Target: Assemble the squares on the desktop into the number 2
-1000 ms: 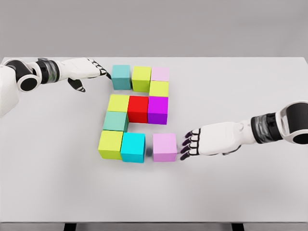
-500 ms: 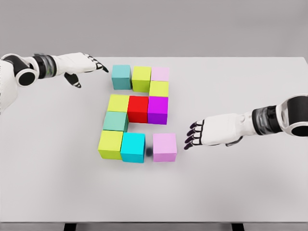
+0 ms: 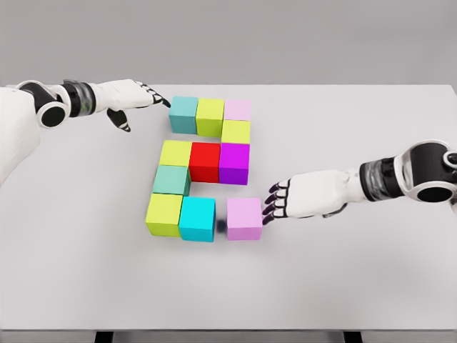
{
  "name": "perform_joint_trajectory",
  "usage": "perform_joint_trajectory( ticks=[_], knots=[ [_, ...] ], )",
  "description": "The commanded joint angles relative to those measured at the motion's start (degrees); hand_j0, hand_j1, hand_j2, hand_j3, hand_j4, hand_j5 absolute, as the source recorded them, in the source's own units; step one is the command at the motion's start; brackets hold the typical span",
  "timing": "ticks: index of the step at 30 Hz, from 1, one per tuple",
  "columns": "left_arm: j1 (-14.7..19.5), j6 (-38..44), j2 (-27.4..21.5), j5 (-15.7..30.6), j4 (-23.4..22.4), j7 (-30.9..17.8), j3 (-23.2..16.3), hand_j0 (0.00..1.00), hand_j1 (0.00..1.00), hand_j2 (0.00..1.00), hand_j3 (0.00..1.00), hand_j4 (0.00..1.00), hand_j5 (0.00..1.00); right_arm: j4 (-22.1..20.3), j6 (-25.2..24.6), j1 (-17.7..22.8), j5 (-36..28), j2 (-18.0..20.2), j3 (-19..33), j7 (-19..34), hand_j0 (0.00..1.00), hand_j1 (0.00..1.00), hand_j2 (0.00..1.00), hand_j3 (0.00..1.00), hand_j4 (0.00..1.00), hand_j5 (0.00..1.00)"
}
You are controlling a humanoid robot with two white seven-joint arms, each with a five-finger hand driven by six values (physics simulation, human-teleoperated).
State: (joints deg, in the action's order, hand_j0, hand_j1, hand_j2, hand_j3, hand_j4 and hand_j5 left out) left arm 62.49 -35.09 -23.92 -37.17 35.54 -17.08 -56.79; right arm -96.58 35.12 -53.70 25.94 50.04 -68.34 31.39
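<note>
Reaching in from the right, my right hand (image 3: pixel 275 203) hangs with fingers loosely spread and holding nothing, its dark fingertips (image 3: pixel 269 210) just beside the right face of the lilac cube (image 3: pixel 244 219); I cannot tell whether they touch it. That cube sits square to the worktop (image 3: pixel 371 279), parted by a narrow gap from the cyan cube (image 3: pixel 197 219) on its left, which sits against the lime cube (image 3: pixel 164 214) to make the bottom row. Wide bare surface lies in front and to the right, with the near edge well apart.

Above the bottom row a teal cube (image 3: pixel 171 180) stands on the left side, then a middle row of yellow-green cube (image 3: pixel 176 153), red cube (image 3: pixel 205 161) and purple cube (image 3: pixel 234 163). A yellow cube (image 3: pixel 236 131) rises on the right, under a top row of turquoise cube (image 3: pixel 183 114), green cube (image 3: pixel 210 116) and pale pink cube (image 3: pixel 238 109).

My left hand (image 3: pixel 136 96) comes in from the left, fingers extended and empty, tips at the turquoise cube's left face. All cubes lie flat, edges parallel to the worktop's sides.
</note>
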Motion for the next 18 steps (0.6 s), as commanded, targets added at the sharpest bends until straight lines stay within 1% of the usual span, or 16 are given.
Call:
perform_joint_trajectory(
  ticks=[1, 7, 9, 10, 12, 14, 15, 16, 18],
  knots=[
    [0.0, 0.1, 0.1, 0.3, 0.0, 0.0, 0.2, 0.94, 0.94, 0.94, 0.94, 0.94, 0.94, -0.4, -0.1, 0.0, -0.2, -0.3, 0.0, 0.0, 0.99, 0.99, 0.99, 0.99, 0.99, 0.99],
    [0.1, 0.1, -0.7, 0.4, -0.6, 0.0, 0.4, 0.96, 0.96, 0.96, 0.96, 0.96, 0.96, -0.9, -0.1, -0.1, -0.1, -0.5, 0.0, 0.1, 0.99, 0.99, 0.99, 0.99, 0.99, 0.99],
    [0.2, 0.1, -1.1, 0.7, -0.5, 0.1, 1.4, 0.97, 0.97, 0.97, 0.97, 0.97, 0.97, -1.0, -0.1, -0.1, -0.2, -0.6, 0.0, 0.1, 0.99, 0.99, 0.99, 0.99, 0.99, 0.99],
    [0.3, 0.1, -1.7, 1.0, -0.3, 0.1, 1.7, 0.99, 0.99, 0.99, 0.99, 0.99, 0.99, -1.0, -0.1, -0.1, -0.2, -0.6, 0.0, 0.1, 0.99, 0.99, 0.99, 0.99, 0.99, 0.99],
    [0.2, 0.1, -4.6, 1.9, 0.3, 0.1, 2.1, 1.0, 1.0, 1.0, 1.0, 1.0, 1.0, -1.0, -0.1, -0.1, -0.1, -0.9, 0.0, 0.3, 0.99, 0.99, 0.99, 0.99, 0.99, 0.99],
    [0.3, 0.1, -4.7, 2.0, 0.3, 0.2, 2.6, 1.0, 1.0, 1.0, 1.0, 1.0, 1.0, -1.2, -0.1, -0.1, -0.1, -0.8, 0.0, 0.3, 0.99, 0.99, 0.99, 0.99, 0.99, 0.99],
    [0.1, 0.1, -6.0, 2.1, 0.5, 0.2, 3.5, 1.0, 1.0, 1.0, 1.0, 1.0, 1.0, -1.1, -0.1, -0.1, 0.6, -0.7, 0.0, 0.3, 0.99, 0.99, 0.99, 0.99, 0.99, 0.99],
    [-0.1, 0.1, -6.8, 2.5, 1.1, 0.3, 4.3, 1.0, 1.0, 1.0, 1.0, 1.0, 1.0, -0.7, -0.1, -0.1, 1.0, -0.5, 0.0, 0.3, 0.99, 0.99, 0.99, 0.99, 0.99, 0.99],
    [-0.8, 0.1, -10.3, 4.2, 4.1, 0.3, 4.7, 1.0, 1.0, 1.0, 1.0, 1.0, 1.0, -0.4, -0.1, -0.1, 1.0, -0.3, 0.3, 0.3, 0.99, 0.99, 0.99, 0.99, 0.99, 0.99]
  ],
)
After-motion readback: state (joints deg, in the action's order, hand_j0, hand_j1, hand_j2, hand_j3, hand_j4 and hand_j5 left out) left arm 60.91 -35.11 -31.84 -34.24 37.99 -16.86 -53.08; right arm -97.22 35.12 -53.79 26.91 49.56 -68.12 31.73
